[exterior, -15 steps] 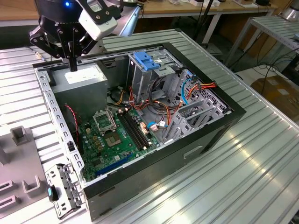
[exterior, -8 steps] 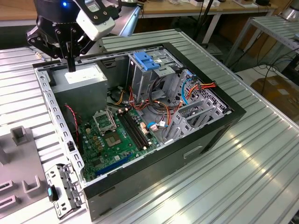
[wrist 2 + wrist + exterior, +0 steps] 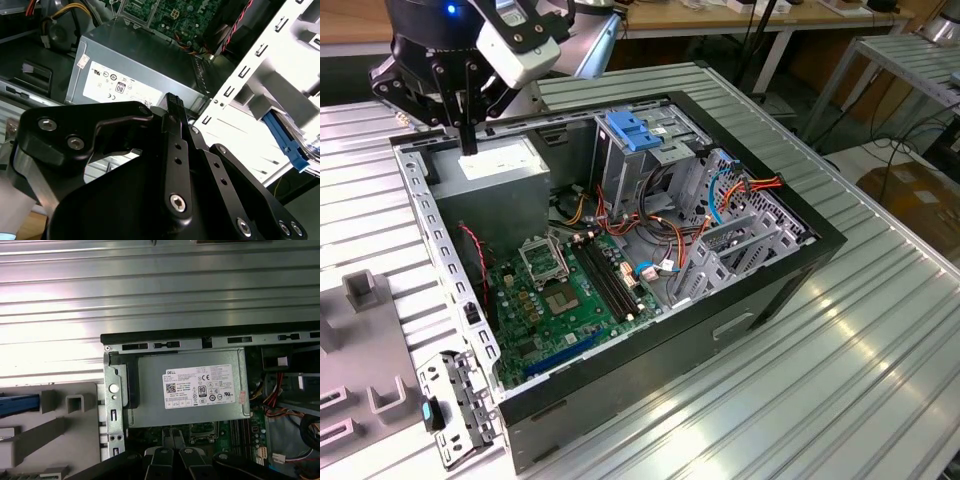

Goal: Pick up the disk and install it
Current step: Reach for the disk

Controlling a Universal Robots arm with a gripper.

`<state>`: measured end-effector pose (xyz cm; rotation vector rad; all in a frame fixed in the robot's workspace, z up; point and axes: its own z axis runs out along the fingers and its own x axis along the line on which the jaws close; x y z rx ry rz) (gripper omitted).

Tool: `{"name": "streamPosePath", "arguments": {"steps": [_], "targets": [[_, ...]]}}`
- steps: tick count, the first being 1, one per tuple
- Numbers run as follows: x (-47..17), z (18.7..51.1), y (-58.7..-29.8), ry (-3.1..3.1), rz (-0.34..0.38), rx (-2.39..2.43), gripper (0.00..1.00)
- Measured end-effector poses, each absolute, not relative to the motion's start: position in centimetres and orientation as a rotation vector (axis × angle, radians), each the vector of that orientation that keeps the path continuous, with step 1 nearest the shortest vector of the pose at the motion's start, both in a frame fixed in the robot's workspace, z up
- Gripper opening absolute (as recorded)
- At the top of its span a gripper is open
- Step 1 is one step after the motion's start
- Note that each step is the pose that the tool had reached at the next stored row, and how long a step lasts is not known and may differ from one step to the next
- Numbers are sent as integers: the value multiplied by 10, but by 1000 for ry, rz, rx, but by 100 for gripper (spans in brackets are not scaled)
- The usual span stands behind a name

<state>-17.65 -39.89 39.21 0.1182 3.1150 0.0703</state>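
Observation:
My gripper (image 3: 468,146) hangs at the exterior view's upper left, fingers pointing down just above the grey power supply (image 3: 498,165) in the corner of the open computer case (image 3: 720,330). The fingers look shut with nothing between them in both wrist views (image 3: 173,98) (image 3: 171,433). Of the disk I see a bright blue rail (image 3: 20,405) lying on the grey slotted fixture (image 3: 55,432) beside the case, well off to the side of the gripper. That blue rail (image 3: 286,145) also shows beyond the case's pale metal frame (image 3: 240,100); the rest of the disk is out of frame.
Inside the case lie the green motherboard (image 3: 565,300), loose coloured cables (image 3: 660,235) and a grey drive cage (image 3: 620,175) topped by a light-blue latch plate (image 3: 632,132). A tilted metal bay frame (image 3: 740,245) stands at the exterior view's right. The ribbed aluminium table (image 3: 840,350) surrounds the case.

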Motion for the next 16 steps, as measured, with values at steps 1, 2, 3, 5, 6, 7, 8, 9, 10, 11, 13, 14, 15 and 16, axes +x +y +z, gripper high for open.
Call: {"name": "streamPosePath", "arguments": {"steps": [1,2,3,5,6,7,8,9,10,11,13,14,15,16], "targets": [[-177,392,-399,3115,70,118,11],[-177,392,-399,3115,70,118,11],[-177,392,-399,3115,70,118,11],[-178,392,-399,3115,70,118,11],[-179,392,-399,3115,70,118,11],[-179,392,-399,3115,70,118,11],[-179,392,-399,3115,70,118,11],[-180,392,-399,3115,70,118,11],[-180,392,-399,3115,70,118,11],[-180,392,-399,3115,70,118,11],[-181,392,-399,3115,70,118,11],[-181,392,-399,3115,70,118,11],[-182,392,-399,3115,70,118,11],[-182,392,-399,3115,70,118,11]]}}
